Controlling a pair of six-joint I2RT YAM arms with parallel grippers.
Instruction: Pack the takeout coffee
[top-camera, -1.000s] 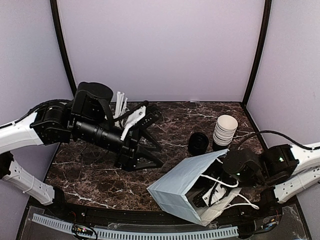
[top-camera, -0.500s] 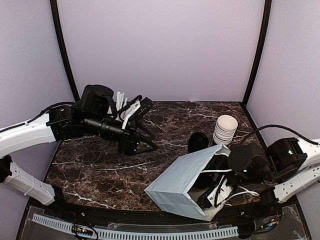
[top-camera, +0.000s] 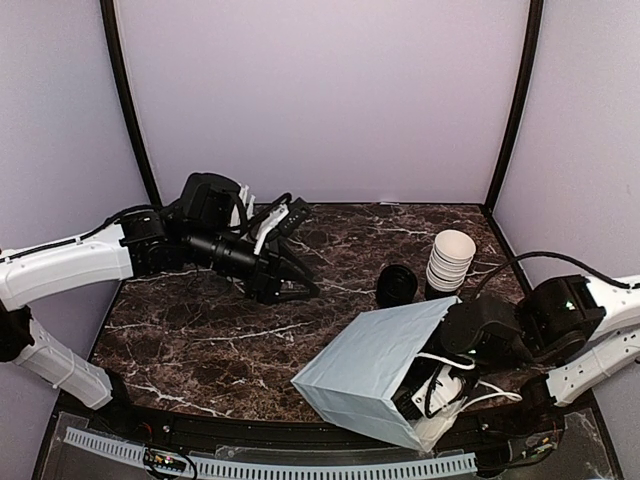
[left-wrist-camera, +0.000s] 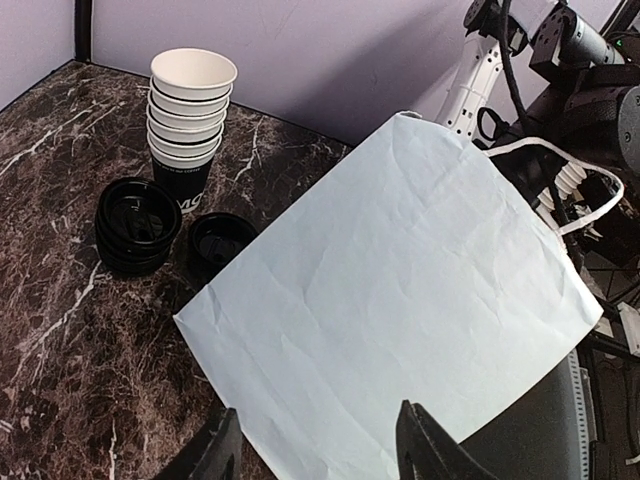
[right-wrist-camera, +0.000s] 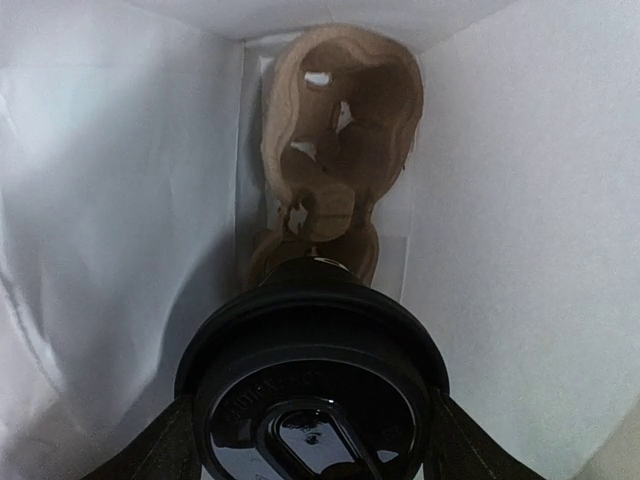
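The takeout coffee (right-wrist-camera: 312, 390) shows in the right wrist view as a dark cup with a round black lid. My right gripper (right-wrist-camera: 312, 445) is shut on it, one finger on each side. It holds the cup inside the pale blue paper bag (right-wrist-camera: 520, 200), which lies on its side. A brown cardboard cup carrier (right-wrist-camera: 340, 130) sits at the bag's far end. In the top view the right gripper (top-camera: 432, 385) is in the bag's (top-camera: 365, 365) mouth, and the cup is hidden. My left gripper (top-camera: 293, 282) is open and empty, just behind the bag's left end.
A stack of lidless white-rimmed cups (top-camera: 450, 258) stands at the back right and also shows in the left wrist view (left-wrist-camera: 190, 115). Loose black lids (top-camera: 397, 285) lie beside it, stacked (left-wrist-camera: 138, 225), with one apart (left-wrist-camera: 222, 243). White sticks (top-camera: 242, 205) stand at the back left.
My left arm has drawn back and lowered toward the back left, gripper still open. My right gripper has gone a little deeper into the bag, and the bag has shifted slightly.
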